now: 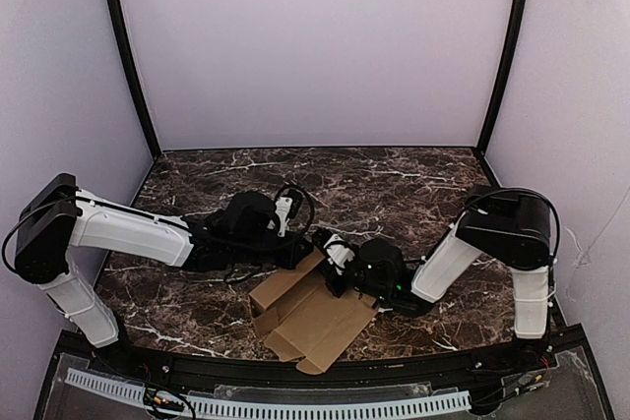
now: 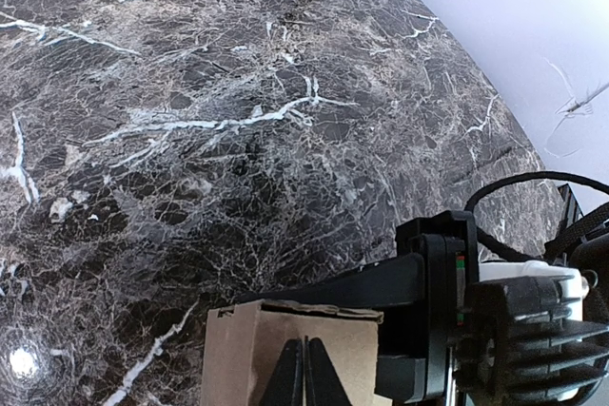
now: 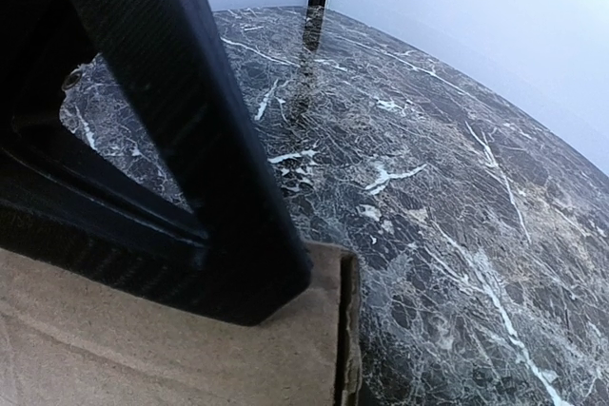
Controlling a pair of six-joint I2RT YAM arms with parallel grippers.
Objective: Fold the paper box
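Plain brown paper box (image 1: 313, 320) lies partly folded, one flap upright.

- Top view: bright, even, diffuse light comes from overhead. The pale walls (image 1: 315, 46) look faintly lilac, and the arms (image 1: 128, 228) cast only soft shadows on the dark marble table (image 1: 413, 184).
- Left wrist view: a small white lamp glare sits at 8 o'clock. The wall at 1 o'clock is washed out, and the edges bow outward.
- Right wrist view: the paper box (image 3: 143, 349) at 7 o'clock is very close and looks soft.
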